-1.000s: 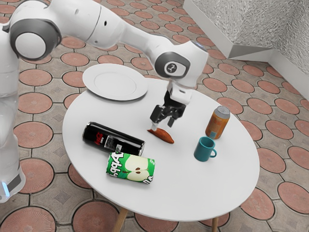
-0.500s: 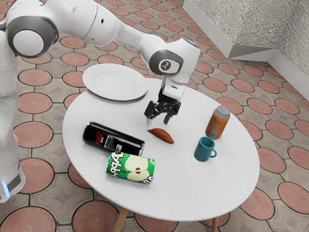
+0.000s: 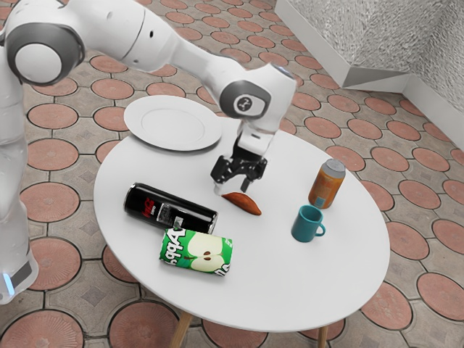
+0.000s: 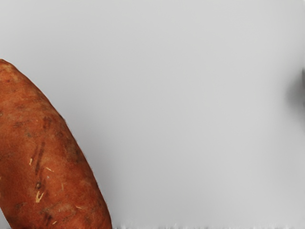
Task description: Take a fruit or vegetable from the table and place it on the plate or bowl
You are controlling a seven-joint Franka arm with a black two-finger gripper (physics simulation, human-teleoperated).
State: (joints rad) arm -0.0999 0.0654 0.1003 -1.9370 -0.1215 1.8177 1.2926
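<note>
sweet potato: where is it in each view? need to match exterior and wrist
Exterior view: the sweet potato lies mid-table, just under the gripper, between the black can and the teal mug.
Wrist view: the sweet potato is close under the hand, lying on bare tabletop.
Shared landmark: the white table, the plain surface around it.

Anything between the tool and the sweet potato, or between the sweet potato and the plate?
Nothing visible. The tool hangs above the plate-side end of the sweet potato; bare table runs from there to the plate. The black can lies off that line.
</note>
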